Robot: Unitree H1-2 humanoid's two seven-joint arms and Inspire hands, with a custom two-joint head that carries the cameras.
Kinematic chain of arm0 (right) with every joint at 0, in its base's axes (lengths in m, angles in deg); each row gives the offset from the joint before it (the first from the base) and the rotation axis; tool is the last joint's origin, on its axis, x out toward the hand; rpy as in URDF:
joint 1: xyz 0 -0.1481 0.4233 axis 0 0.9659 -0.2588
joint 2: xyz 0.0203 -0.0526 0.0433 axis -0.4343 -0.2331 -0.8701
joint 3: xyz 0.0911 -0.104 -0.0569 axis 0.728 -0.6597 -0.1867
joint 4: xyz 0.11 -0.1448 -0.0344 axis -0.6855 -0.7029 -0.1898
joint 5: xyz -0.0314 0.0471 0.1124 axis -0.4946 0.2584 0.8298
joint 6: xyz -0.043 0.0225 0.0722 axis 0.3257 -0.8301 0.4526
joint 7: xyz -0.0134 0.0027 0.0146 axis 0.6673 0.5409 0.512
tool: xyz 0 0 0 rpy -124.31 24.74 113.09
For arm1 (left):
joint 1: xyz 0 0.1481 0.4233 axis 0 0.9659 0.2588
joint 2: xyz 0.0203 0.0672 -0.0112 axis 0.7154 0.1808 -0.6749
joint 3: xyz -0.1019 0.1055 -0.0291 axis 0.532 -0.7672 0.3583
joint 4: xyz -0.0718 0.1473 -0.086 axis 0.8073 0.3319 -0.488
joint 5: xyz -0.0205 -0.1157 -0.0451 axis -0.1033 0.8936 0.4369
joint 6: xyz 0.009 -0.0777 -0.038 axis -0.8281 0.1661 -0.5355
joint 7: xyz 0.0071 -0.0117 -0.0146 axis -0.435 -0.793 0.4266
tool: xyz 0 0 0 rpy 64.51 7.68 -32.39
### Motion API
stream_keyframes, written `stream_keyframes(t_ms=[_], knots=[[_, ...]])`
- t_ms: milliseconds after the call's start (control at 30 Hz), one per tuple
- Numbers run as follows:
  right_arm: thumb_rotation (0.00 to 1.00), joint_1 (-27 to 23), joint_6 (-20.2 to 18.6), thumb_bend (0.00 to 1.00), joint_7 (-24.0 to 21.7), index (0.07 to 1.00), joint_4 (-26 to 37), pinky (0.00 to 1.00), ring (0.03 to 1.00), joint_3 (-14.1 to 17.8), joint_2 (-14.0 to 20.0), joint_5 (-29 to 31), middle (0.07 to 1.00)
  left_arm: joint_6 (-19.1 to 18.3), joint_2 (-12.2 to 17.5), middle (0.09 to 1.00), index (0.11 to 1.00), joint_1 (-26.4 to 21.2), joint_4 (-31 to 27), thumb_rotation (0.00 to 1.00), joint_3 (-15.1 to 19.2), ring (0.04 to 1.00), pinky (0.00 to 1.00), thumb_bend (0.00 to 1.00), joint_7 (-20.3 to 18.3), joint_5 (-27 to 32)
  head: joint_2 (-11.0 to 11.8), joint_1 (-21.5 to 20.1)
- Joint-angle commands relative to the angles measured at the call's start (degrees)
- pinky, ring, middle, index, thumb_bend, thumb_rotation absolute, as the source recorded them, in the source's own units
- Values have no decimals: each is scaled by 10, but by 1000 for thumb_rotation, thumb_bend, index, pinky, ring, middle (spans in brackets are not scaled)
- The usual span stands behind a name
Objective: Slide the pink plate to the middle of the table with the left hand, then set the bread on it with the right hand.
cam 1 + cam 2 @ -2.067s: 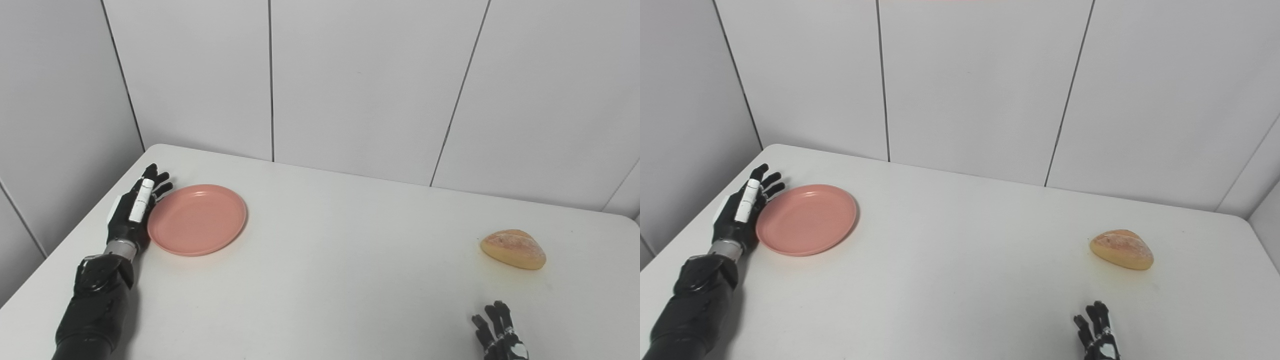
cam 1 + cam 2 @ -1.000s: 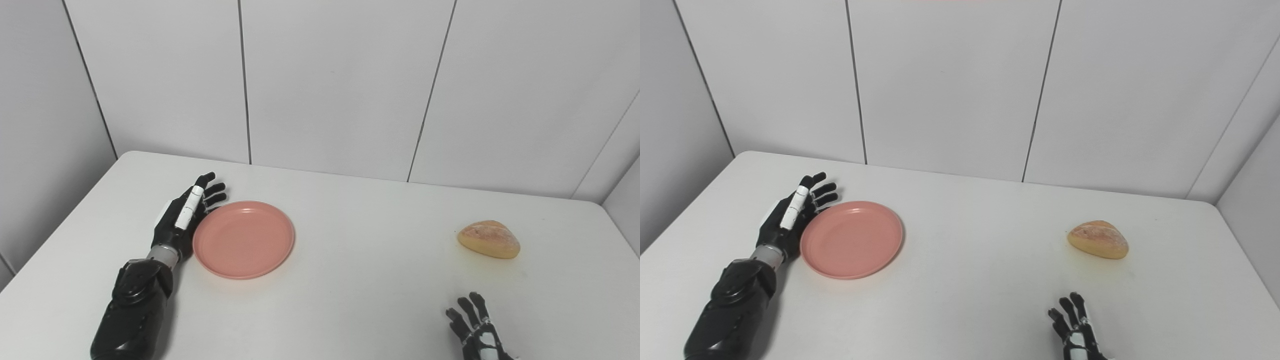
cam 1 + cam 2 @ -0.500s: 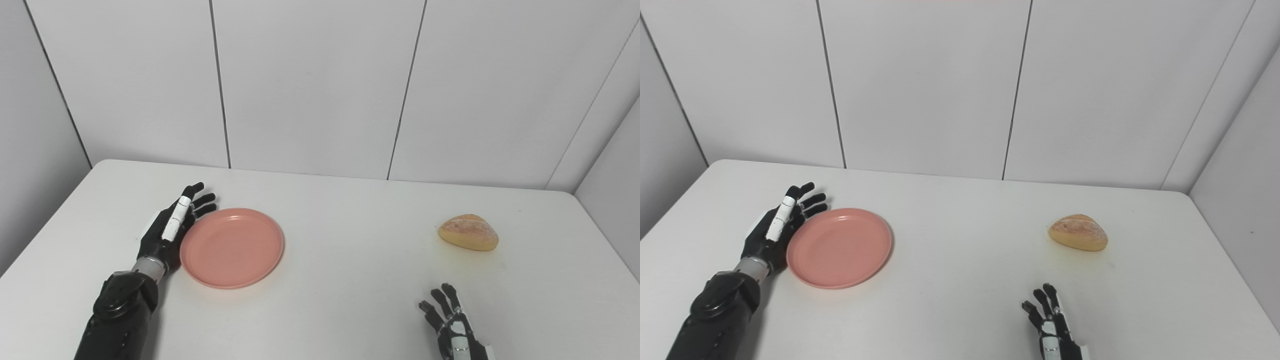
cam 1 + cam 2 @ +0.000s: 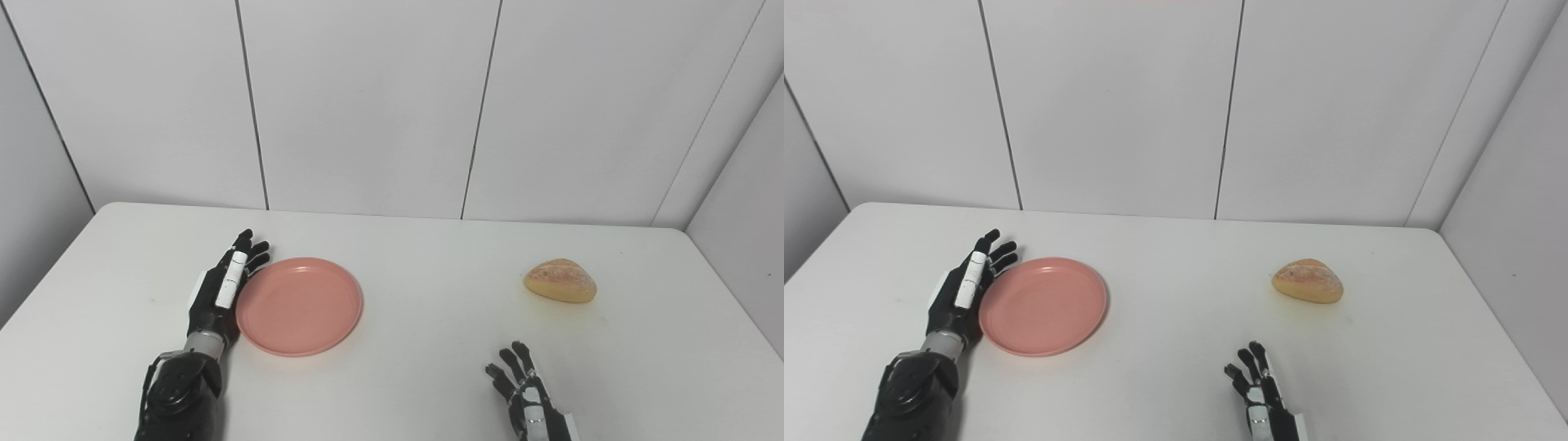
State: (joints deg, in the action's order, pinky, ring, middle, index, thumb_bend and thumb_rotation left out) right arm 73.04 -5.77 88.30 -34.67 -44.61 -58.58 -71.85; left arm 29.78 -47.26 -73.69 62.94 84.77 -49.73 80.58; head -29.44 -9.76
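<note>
With its fingers spread flat against the pink plate's [image 4: 299, 305] left rim, the empty left hand [image 4: 224, 290] should push steadily rightward along the table [image 4: 416, 343], away from its left edge, while the right hand [image 4: 531, 404], fingers apart and empty, waits near the front edge short of the bread roll [image 4: 560, 280].

left hand [image 4: 223, 288] flat, fingers apart, touching the pink plate's [image 4: 299, 306] left rim; bread roll [image 4: 560, 280] near the table's [image 4: 416, 367] right edge.

White table [image 4: 416, 367], pink plate [image 4: 299, 305] left of middle, bread [image 4: 560, 280] right
</note>
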Motion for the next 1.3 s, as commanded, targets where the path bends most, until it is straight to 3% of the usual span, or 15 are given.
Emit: stream_keyframes(t_ms=[0,233,567,1267], knots=[[957,-1,-2,814,-1,948,3,928,859,-4,-6,-2,924,16,-10,850,892,-4,-12,767,-1,876,918,1000,11,-4,-1,0],[955,-1,-2,819,-2,949,3,929,861,-5,-7,-1,926,9,-33,859,895,-1,-28,757,-4,889,953,999,33,-8,-2,-1],[951,-6,2,827,1,946,-6,933,854,-9,-13,-9,924,0,-46,851,897,-9,-30,756,-21,874,891,977,33,-5,-2,-19],[952,-15,9,809,12,939,-21,941,850,-21,-27,-27,922,1,-82,877,916,-27,-4,765,-48,885,860,984,29,-5,-5,-51]])
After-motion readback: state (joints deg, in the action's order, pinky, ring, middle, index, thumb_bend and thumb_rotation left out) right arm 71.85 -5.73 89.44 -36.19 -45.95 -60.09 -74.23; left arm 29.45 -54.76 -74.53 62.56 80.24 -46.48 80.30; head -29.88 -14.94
